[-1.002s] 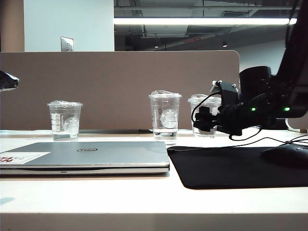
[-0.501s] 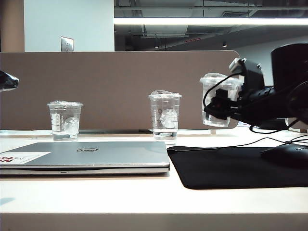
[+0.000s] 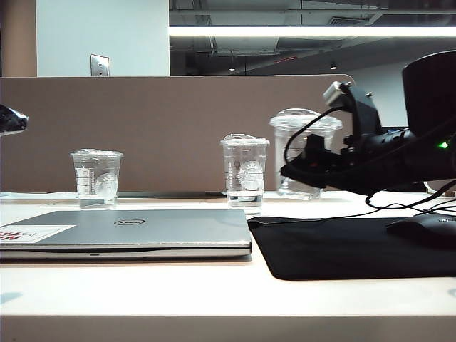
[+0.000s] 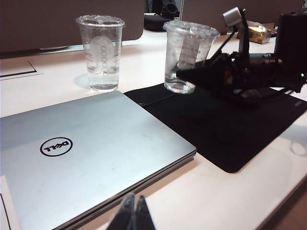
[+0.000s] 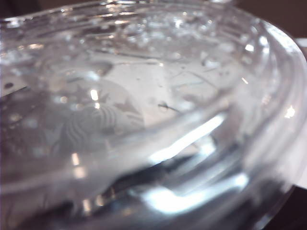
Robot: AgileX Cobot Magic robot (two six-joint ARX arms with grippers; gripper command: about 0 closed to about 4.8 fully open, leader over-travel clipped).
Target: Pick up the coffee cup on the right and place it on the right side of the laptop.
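The coffee cup (image 3: 298,142), short, clear and domed, hangs just above the far edge of the black mouse mat (image 3: 342,246). My right gripper (image 3: 305,171) is shut on its lower wall. The left wrist view shows the coffee cup (image 4: 188,52) in the dark fingers (image 4: 201,76), right of the closed silver Dell laptop (image 4: 91,143). The cup's lid (image 5: 144,96) fills the right wrist view and hides the jaws. My left gripper (image 4: 135,213) is shut and empty above the table, near the laptop's (image 3: 128,228) front edge.
A taller clear cup (image 3: 244,171) stands behind the laptop's right end, and a short clear cup (image 3: 96,178) behind its left part. A black mouse (image 3: 425,229) lies on the mat's right side. A brown partition (image 3: 178,128) closes off the back.
The right gripper has lifted the coffee cup off the table, then carried it left and nearer to the exterior camera. The left gripper has not moved.
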